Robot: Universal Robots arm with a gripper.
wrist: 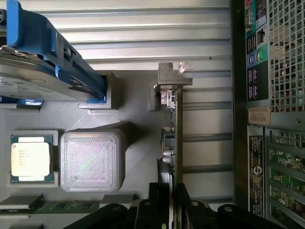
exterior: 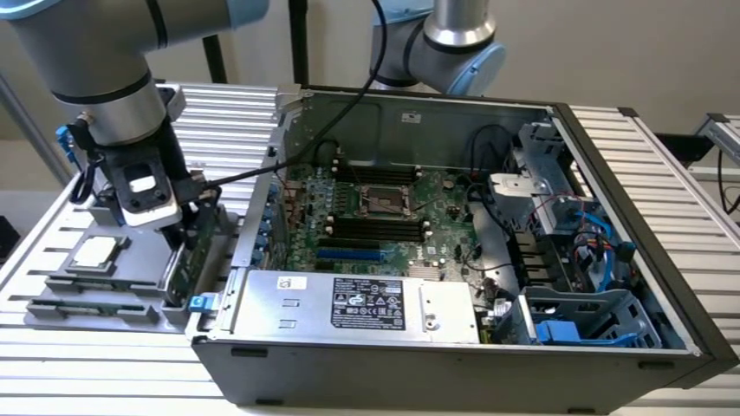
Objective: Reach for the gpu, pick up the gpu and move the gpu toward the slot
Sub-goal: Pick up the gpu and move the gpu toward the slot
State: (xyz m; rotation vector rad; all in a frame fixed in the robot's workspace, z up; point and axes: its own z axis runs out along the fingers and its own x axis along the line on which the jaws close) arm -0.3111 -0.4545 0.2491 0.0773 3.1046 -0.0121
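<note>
Pincer [wrist: 172,210] clamps narrowly on the gpu [wrist: 174,138], a thin card standing edge-on, dark, with silvery end bracket [wrist: 171,76].

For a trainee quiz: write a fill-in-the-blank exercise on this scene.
1. The gpu stands on its ____ in the gray tray.
2. The gripper is nearest to the ____.
3. The hard drive sits in a ____ frame.
Missing words: edge; gpu; blue.
</note>
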